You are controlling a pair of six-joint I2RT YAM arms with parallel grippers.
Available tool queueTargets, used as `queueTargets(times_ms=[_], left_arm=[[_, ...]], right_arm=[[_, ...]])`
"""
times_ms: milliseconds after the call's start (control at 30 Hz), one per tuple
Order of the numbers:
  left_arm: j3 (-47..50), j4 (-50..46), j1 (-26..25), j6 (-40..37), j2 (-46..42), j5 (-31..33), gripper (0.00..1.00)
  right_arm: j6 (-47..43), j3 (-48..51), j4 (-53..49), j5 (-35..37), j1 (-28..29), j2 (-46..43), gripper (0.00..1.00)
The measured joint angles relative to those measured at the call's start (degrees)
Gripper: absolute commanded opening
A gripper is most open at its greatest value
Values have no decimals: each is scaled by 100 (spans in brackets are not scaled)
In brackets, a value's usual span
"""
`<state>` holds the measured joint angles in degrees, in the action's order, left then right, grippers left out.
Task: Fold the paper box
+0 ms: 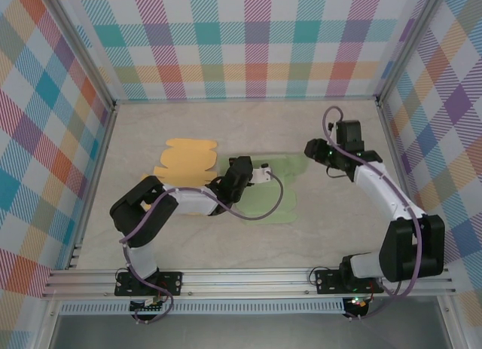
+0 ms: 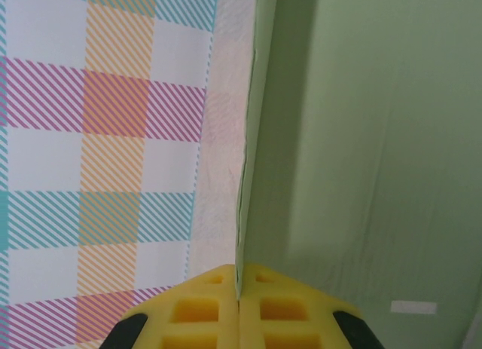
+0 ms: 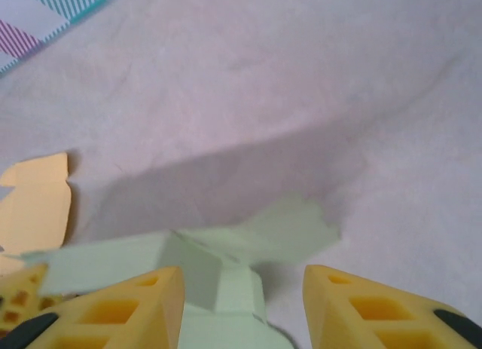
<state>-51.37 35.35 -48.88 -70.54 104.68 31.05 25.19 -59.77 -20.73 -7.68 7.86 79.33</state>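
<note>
The green paper box [image 1: 288, 198] at centre looks matt and smooth, like the orange sheet [image 1: 184, 159] left of it; the rail [image 1: 248, 277] along the bottom is dull metal.

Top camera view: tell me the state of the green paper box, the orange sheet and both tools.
green paper box, mostly flat on the table, not yet folded up
orange sheet, lying flat, untouched
left tool, shut on the green paper box's edge
right tool, open, holding nothing
</note>
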Motion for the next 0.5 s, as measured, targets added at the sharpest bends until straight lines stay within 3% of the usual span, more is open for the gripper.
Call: queueTargets(times_ms=[500], left_arm=[[101, 584, -87, -708, 210, 125, 0]], right_arm=[[-1185, -2376, -1261, -660, -564, 2763, 46]])
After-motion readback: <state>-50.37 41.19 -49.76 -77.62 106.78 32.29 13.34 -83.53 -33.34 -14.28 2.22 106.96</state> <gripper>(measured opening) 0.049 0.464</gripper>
